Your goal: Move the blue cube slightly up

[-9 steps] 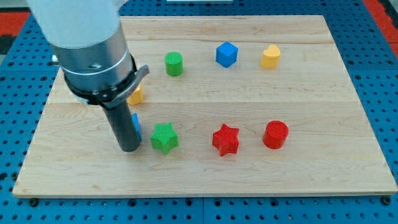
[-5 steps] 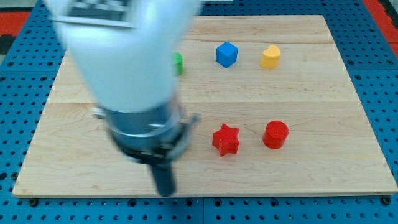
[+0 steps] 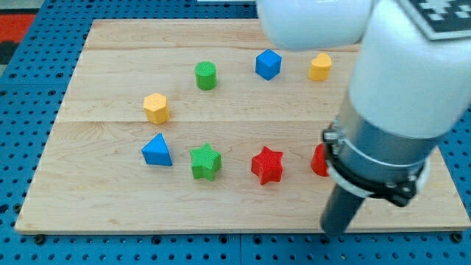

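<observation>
The blue cube (image 3: 268, 64) sits near the view's top, between a green cylinder (image 3: 206, 76) on its left and a yellow block (image 3: 320, 66) on its right. My tip (image 3: 337, 230) is at the view's bottom right, near the board's bottom edge, far below the blue cube. It touches no block. The arm's body covers most of the view's right side.
A yellow hexagon (image 3: 156, 108) and a blue triangle (image 3: 157, 151) lie at the left. A green star (image 3: 205, 162) and a red star (image 3: 267, 165) lie in the middle row. A red cylinder (image 3: 318, 160) is partly hidden behind the arm. The wooden board (image 3: 110, 199) rests on a blue pegboard.
My tip has swept from the left, beside the blue triangle, along the bottom edge to the bottom right. The green star has shifted slightly to the right.
</observation>
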You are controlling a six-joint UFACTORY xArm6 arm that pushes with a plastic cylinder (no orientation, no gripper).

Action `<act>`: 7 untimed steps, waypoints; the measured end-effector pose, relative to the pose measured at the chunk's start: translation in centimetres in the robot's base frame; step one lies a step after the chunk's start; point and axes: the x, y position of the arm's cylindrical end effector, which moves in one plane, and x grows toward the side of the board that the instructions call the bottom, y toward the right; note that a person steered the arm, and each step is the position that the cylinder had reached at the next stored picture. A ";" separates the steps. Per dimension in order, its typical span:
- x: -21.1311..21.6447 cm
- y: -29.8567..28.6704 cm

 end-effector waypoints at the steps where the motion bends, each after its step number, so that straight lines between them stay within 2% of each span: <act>1: 0.1 0.9; 2: 0.0 2.9; 3: 0.1 7.7; 4: -3.0 12.4; 5: -3.7 18.6; 6: -4.1 20.5; 7: -6.2 20.5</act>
